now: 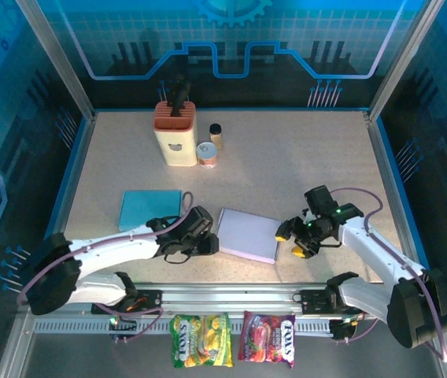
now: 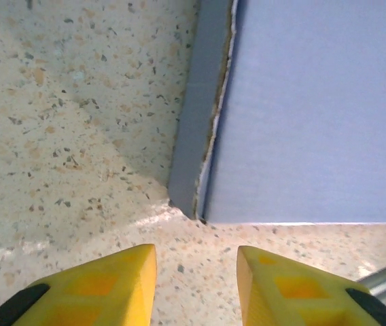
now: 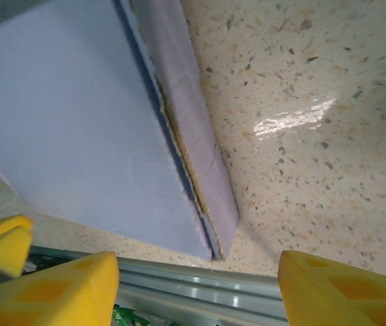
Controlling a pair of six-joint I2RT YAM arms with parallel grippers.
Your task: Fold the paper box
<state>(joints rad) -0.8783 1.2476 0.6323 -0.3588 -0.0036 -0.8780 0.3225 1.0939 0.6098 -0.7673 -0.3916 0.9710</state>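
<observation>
Far left of the speckled beige tabletop [image 1: 302, 165], a flat teal rectangular sheet [image 1: 151, 209] lies unattended, near the left arm's wrist but apart from the task item.

The left gripper [image 2: 196, 250] is low over the tabletop at the left edge of the flat lavender paper box [image 1: 249, 234]. Its yellow fingers [image 2: 111, 282] stand parted, released, with bare tabletop between them. The box's near left corner lies just ahead of the fingertips, not touching them. In the left wrist view a narrow, darker strip runs along the box's left edge with a ragged seam between strip and top panel.

At the rear, left of centre, a cream knife block with an orange top [image 1: 175, 134] stands upright. A small round tin [image 1: 207, 153] sits just beside its right side, and a small dark-capped jar [image 1: 216, 135] stands just behind the tin.

The box lies flat, slightly skewed, near the front edge of the tabletop, between the two grippers.

The right gripper [image 1: 290, 242] sits just beside the box's right edge, fingers spread wide and holding nothing. In the right wrist view a narrow side wall runs along that edge, upright on the tabletop, with a frayed seam.

Below the aluminium rail [image 1: 231, 299], a green-and-yellow snack bag [image 1: 201, 340] and a red-and-purple snack bag [image 1: 267, 339] hang side by side.
</observation>
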